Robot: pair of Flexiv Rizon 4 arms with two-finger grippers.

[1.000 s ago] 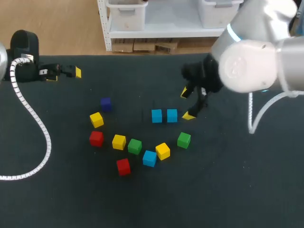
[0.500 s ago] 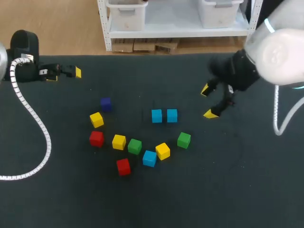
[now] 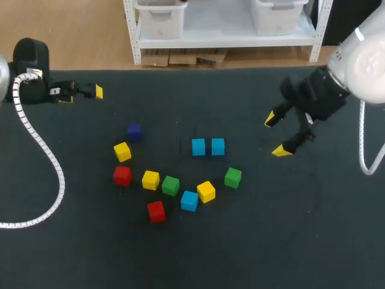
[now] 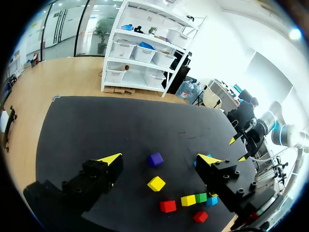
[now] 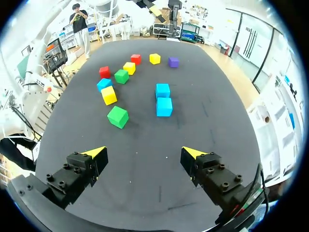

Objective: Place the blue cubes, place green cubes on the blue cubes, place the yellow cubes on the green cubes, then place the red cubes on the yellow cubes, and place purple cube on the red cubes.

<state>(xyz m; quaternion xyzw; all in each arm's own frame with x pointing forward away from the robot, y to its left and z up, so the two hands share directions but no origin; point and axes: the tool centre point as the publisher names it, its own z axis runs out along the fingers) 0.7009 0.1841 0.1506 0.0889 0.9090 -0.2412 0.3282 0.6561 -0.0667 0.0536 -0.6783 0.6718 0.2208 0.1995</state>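
My right jaws apart and empty, I should straddle the loose blue cube (image 3: 189, 200) squarely, sparing its yellow neighbour (image 3: 206, 191).

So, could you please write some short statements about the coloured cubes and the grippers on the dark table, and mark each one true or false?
1. Two small blue cubes lie side by side. True.
2. The yellow-tipped right gripper is shut on a cube. False: it is open and empty.
3. Some cubes are already stacked. False: all lie singly on the dark table.
4. Only one small purple cube is there. True.
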